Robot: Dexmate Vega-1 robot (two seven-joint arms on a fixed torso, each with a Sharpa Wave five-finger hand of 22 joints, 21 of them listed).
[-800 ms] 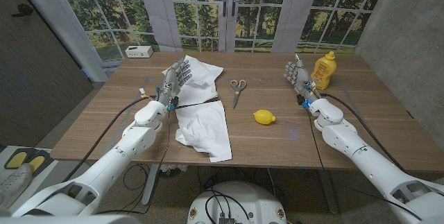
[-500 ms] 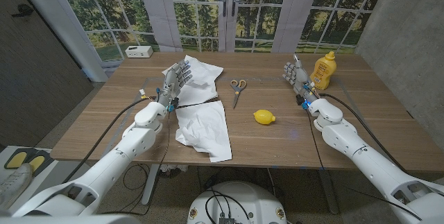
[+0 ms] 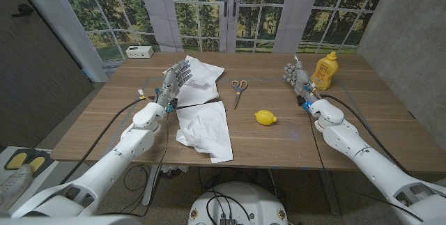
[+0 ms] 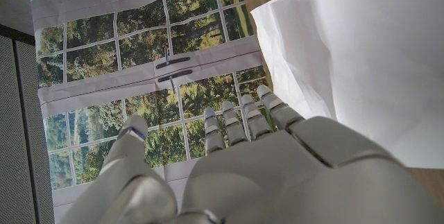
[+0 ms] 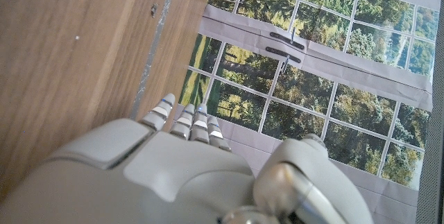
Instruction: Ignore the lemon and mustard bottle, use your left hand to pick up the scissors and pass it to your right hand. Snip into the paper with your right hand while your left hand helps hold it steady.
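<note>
white paper (image 3: pixel 203 124), yellow lemon (image 3: pixel 265 118), yellow mustard bottle (image 3: pixel 324 70), scissors (image 3: pixel 238 89) handles light orange.

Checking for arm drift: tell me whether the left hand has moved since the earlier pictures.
Yes, slightly. In the head view the left hand has edged toward the table's left edge, judged against the paper beneath it. It holds nothing.

1. Honestly not much going on here. The left hand (image 3: pixel 176 77) has drifted a touch toward the robot's left, and the forearm behind it went along, so its fingers now hang over the left edge of the upper sheet of paper (image 3: pixel 202 70) rather than further in.
2. That hand looks the same otherwise: fingers apart, nothing in them.
3. The left arm's cable by the tabletop (image 3: pixel 104 124) edge hangs a bit differently, pulled along with the arm.
</note>
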